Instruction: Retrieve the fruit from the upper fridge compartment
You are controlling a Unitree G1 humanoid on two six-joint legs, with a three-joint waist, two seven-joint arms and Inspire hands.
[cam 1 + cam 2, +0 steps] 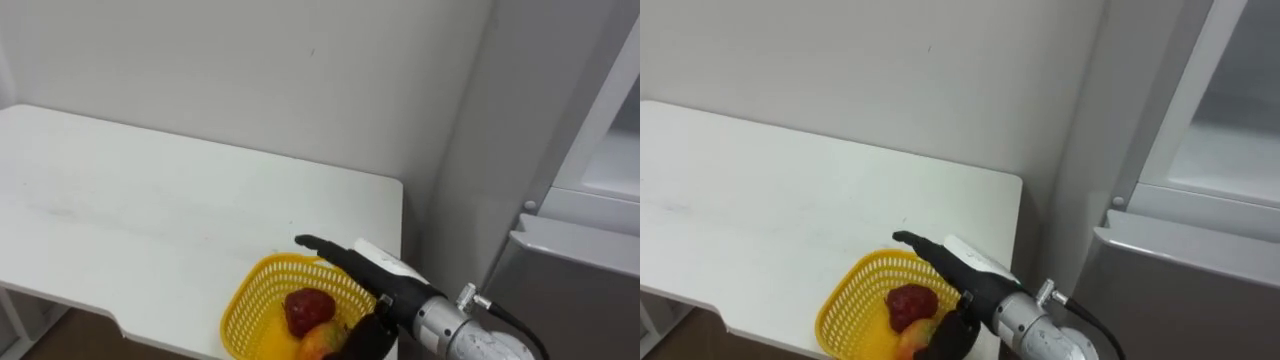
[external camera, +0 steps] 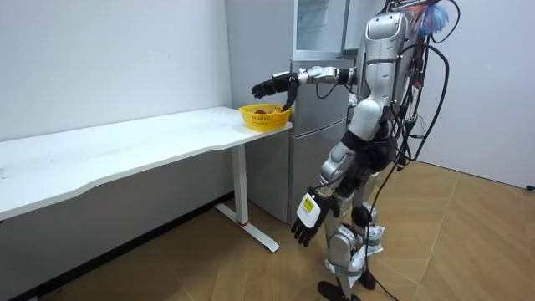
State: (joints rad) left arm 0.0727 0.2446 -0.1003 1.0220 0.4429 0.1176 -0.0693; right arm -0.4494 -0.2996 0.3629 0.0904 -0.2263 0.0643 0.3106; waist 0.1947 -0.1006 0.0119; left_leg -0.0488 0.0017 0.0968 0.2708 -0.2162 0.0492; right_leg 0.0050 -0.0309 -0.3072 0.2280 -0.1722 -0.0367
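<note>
Across the left and centre of the eye views runs the white table (image 1: 150,200), its far end stopping just beside the grey fridge (image 1: 500,150), which takes up the right of the frame. The fridge's upper compartment (image 1: 612,160) stands open at the upper right, and what shows of its shelf looks bare. In the room view the robot stands upright past the table's end, in front of the fridge, near the right of the frame.

At the lower centre of the eye views, near the table's front edge at that end, sits a yellow basket (image 1: 240,302). The right hand (image 1: 365,272) reaches in from the lower right and hovers over the basket's rim, fingers stretched out straight toward the wall, thumb hanging down, nothing in its grasp. The left hand (image 2: 305,221) hangs low beside the leg in the room view, fingers loose and empty.

Inside the basket lie a red fruit (image 1: 308,308) and, touching it, an orange-yellow fruit (image 1: 320,342). Which of them came from the fridge cannot be told.

The fetching looks essentially done, since the fruit rests in the basket and the hand is free of it. What seems left is drawing the arm clear and perhaps closing the upper compartment.
</note>
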